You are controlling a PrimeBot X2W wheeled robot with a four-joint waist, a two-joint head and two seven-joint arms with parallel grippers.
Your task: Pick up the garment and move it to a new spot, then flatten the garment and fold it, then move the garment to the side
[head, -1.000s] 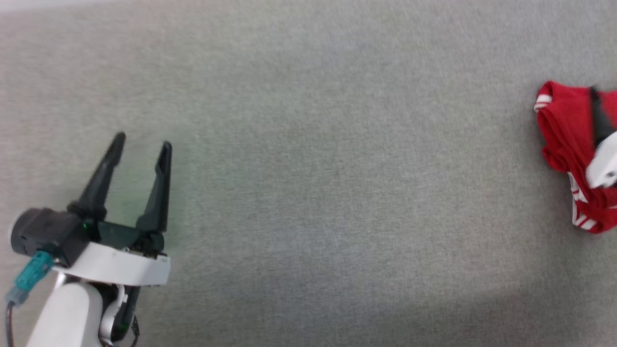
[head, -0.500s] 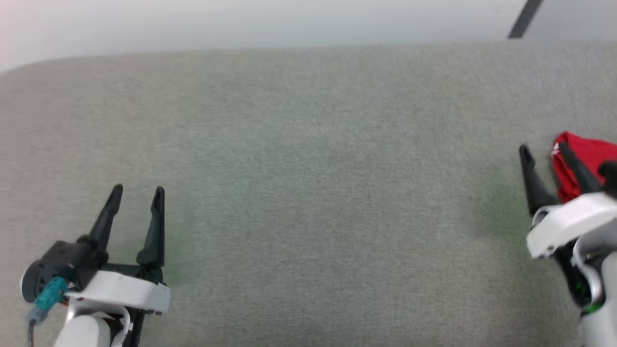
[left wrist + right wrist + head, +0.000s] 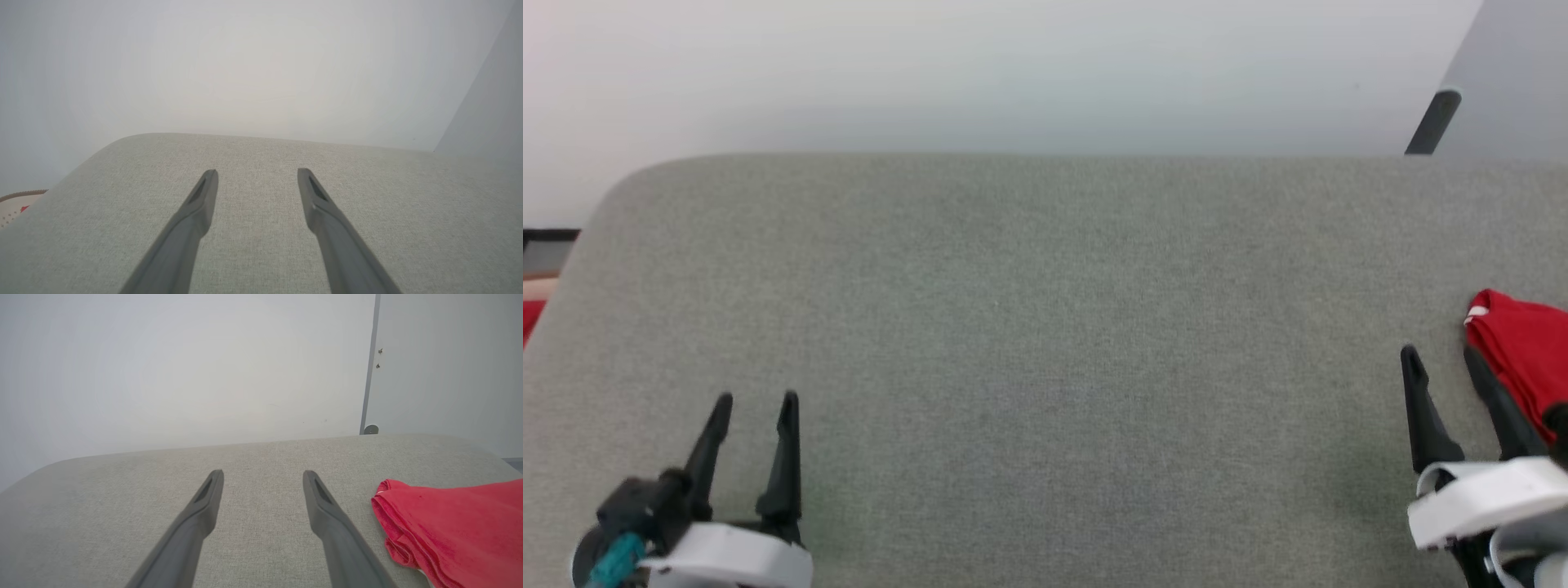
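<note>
1. Left tool (image 3: 756,398): released, its two dark fingers spread apart with nothing between them. It hovers over bare grey fabric, and the task's thing is far off to its right.
2. Right tool (image 3: 263,472): also released, fingers spread and holding nothing, with bare fabric showing in the gap.
3. Garment (image 3: 449,522): a red cloth bundle lying on the counter (image 3: 1045,327), just beside the outer face of the right tool's right finger and not between the fingers. It extends rightward past the picture's edge.
4. Lay of the garment: the edge nearest the right tool shows several stacked layers, and a fleck of white trim (image 3: 378,493) sits at its far corner. I read this as a folded shirt set to the side, so the task looks close to done.
5. Handling, as I judge it: light, soft and limp. It will sag and unfold if lifted by a single layer. The knit surface should give the fingers good friction, and nothing here is fragile.
6. Where to take hold, should I need to shift it: across the layered edge facing the right tool, pinching all the layers together, ideally with the left tool taking a second point so the fold stays flat.
7. Beyond both tools' fingertips, the counter ends at a pale wall (image 3: 1013,73).
</note>
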